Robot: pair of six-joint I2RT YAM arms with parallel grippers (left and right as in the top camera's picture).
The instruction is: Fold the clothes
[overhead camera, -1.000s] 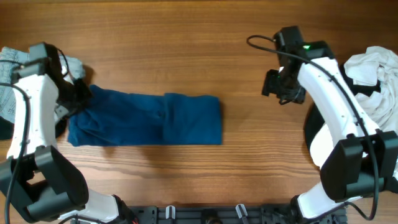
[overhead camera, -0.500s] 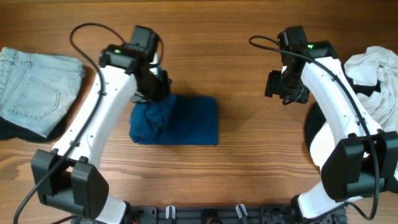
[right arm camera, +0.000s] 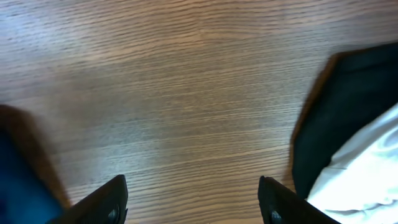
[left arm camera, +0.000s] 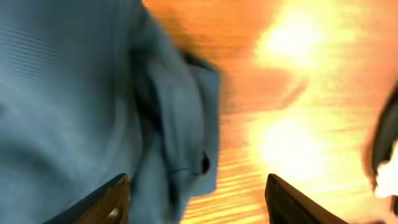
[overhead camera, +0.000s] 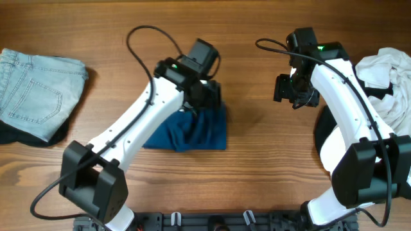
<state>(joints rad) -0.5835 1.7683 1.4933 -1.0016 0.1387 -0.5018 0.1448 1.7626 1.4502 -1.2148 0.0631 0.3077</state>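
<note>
A dark blue garment point(overhead camera: 192, 131) lies at the table's middle, doubled over into a short, rumpled rectangle. My left gripper point(overhead camera: 207, 96) hovers over its top right corner. In the left wrist view the picture is blurred; the jaws point(left arm camera: 196, 193) stand wide apart, open, with the blue cloth point(left arm camera: 74, 93) and its hem lying loose beneath the left finger and bare wood under the right one. My right gripper point(overhead camera: 290, 91) hangs open over bare table to the right of the garment, nothing between its fingers point(right arm camera: 194, 196).
Folded light jeans point(overhead camera: 35, 90) rest on a dark garment point(overhead camera: 26, 136) at the left edge. A heap of white clothes point(overhead camera: 385, 77) sits at the right edge; its dark and white cloth point(right arm camera: 354, 143) shows in the right wrist view.
My left arm swept from the far left to the right, dragging the garment's left end over onto its right half, then its jaws opened and let the cloth go. The right arm stayed put.
</note>
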